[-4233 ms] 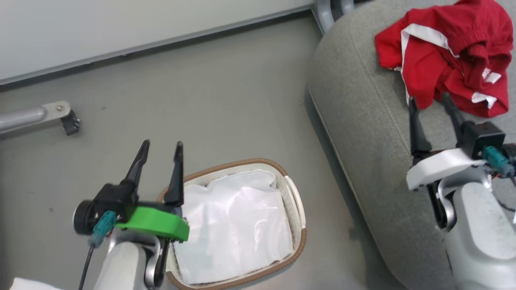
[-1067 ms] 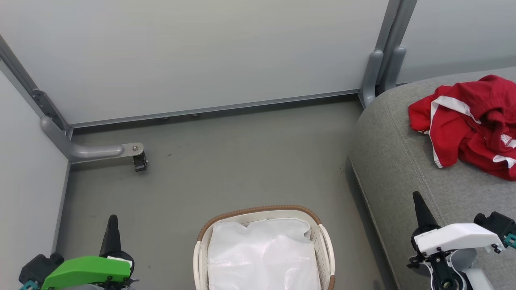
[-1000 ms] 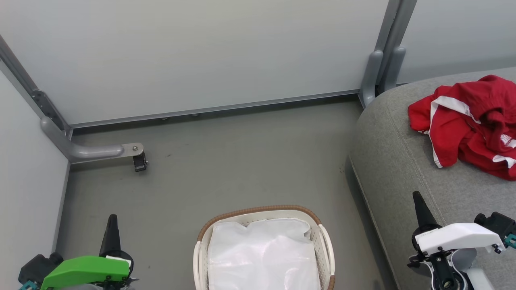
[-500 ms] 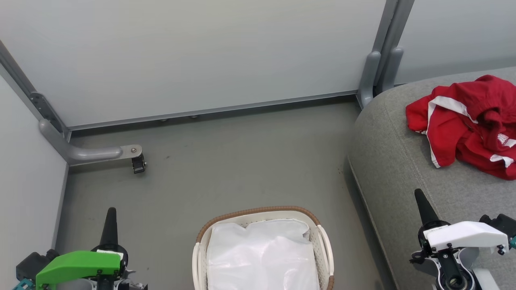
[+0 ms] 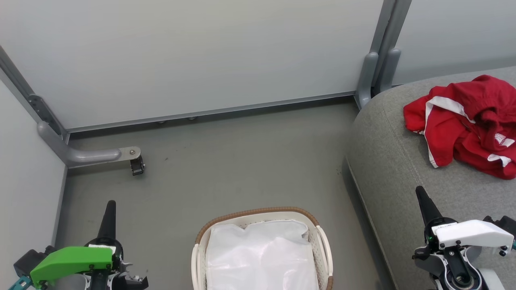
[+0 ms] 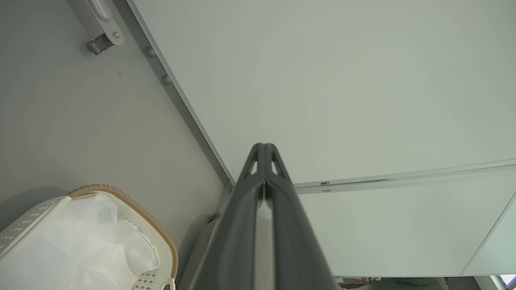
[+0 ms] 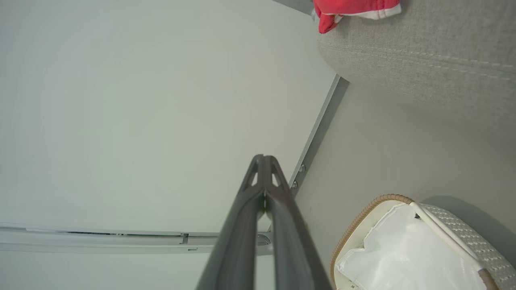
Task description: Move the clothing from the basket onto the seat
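Observation:
The red clothing with white stripes lies crumpled on the grey seat at the right, and a corner of the clothing shows in the right wrist view on the seat. The cream basket stands on the floor at bottom centre, holding just its white liner; the basket and the basket appear in both wrist views. My left gripper is shut and empty at lower left, its fingertips pressed together. My right gripper is shut and empty over the seat's front edge.
A pale wall panel runs along the back, with a grey post at the seat's far corner. A grey bracket with a black caster sticks out over the floor at the left. Bare grey floor lies between wall, basket and seat.
Since 4.2 s ago the camera has risen and pulled back. Both grippers, then open, have shut and drawn back to the lower corners. The clothing stays on the seat.

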{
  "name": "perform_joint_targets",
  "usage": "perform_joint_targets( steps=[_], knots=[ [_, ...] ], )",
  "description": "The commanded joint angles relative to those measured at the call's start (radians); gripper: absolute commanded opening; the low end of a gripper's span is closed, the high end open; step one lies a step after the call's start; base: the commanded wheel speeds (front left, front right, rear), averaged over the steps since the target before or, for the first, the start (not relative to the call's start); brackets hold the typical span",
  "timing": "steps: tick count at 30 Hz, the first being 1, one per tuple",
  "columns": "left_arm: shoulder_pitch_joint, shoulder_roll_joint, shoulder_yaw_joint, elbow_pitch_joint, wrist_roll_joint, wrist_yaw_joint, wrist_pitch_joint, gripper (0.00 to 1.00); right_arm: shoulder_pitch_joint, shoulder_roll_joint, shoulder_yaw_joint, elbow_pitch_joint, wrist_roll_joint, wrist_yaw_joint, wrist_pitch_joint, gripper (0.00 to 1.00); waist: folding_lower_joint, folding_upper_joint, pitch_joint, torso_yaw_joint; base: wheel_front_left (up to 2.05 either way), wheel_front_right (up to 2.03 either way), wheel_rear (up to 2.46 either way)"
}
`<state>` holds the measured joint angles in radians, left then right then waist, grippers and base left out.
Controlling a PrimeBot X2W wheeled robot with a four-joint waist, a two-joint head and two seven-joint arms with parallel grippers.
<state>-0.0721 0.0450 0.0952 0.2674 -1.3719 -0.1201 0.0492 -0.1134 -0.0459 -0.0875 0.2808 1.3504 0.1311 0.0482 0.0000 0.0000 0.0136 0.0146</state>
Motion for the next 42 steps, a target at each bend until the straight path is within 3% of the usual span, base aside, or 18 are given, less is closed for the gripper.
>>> perform_joint_targets(
  steps=[1,31,42],
  knots=[
    [-0.021,0.007,0.005,-0.008,-0.022,-0.006,0.005,0.0,0.004,-0.006,-0.005,-0.011,0.022,0.0,0.008,0.0,0.0,0.0,0.0,-0.001,0.0,0.0,0.0],
    [-0.045,0.009,0.021,-0.024,-0.246,-0.014,0.069,0.0,0.009,-0.007,-0.029,-0.04,0.267,0.0,0.07,0.0,0.0,0.0,-0.01,-0.014,0.0,0.0,0.0],
    [-0.043,0.008,0.021,-0.023,-0.243,-0.013,0.069,0.0,0.01,-0.007,-0.029,-0.039,0.264,0.0,0.069,0.0,0.0,0.0,-0.011,-0.015,0.0,0.0,0.0]
  ],
)
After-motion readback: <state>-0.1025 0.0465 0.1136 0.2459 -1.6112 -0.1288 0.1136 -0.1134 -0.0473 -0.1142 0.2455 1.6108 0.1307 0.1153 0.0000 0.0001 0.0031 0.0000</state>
